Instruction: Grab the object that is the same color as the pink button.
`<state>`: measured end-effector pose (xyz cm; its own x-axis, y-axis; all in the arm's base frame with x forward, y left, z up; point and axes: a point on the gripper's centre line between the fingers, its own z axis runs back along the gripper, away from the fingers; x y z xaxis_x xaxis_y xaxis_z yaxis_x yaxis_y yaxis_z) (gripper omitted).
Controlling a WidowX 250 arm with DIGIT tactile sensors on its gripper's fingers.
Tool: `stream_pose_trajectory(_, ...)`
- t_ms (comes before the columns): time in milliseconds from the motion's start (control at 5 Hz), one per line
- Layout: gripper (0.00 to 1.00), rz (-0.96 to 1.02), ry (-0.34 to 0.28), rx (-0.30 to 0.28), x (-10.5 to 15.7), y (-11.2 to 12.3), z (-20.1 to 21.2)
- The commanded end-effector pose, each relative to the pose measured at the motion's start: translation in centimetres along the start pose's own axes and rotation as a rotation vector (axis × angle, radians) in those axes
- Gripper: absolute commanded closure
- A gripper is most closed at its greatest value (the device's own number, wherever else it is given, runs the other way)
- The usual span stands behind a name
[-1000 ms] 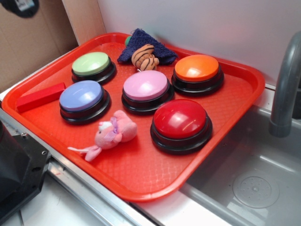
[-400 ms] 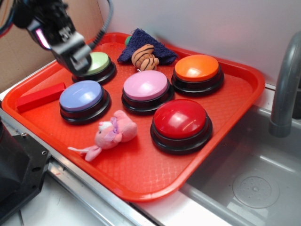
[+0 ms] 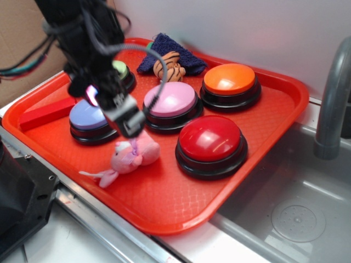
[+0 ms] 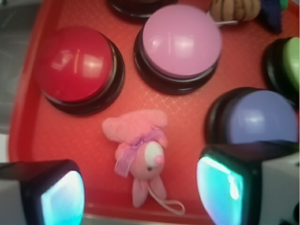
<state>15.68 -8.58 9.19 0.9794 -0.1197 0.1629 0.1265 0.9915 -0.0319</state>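
Observation:
The pink plush toy (image 3: 133,155) lies on the red tray (image 3: 164,203) in front of the lilac-blue button (image 3: 88,116) and left of the red button (image 3: 211,139). The pink button (image 3: 173,99) stands just behind it. My gripper (image 3: 126,123) hangs open right above the toy's head, partly covering it in the exterior view. In the wrist view the toy (image 4: 140,152) lies between my two spread fingers, one finger (image 4: 229,185) at the right and the other at the left, with the gripper (image 4: 140,192) touching nothing. The pink button (image 4: 182,41) is beyond the toy.
A green button (image 3: 122,71), mostly hidden by my arm, an orange button (image 3: 230,79), an orange-brown striped plush (image 3: 170,67) on a dark blue cloth (image 3: 164,46) and a red block (image 3: 46,113) share the tray. A sink basin (image 3: 290,208) and grey faucet (image 3: 332,104) lie right.
My arm came in from the upper left, passed over the green button, and now hovers over the pink plush toy. The toy and buttons have not moved.

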Motion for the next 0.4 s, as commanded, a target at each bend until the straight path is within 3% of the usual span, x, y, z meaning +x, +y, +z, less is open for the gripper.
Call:
stream_pose_trajectory(0,0.0,-0.076,-0.01,-0.027,0.5,-1.1,-3.2)
stream_pose_trajectory(200,0.0,-0.09,-0.019,-0.062,0.3,-1.2,-4.9)
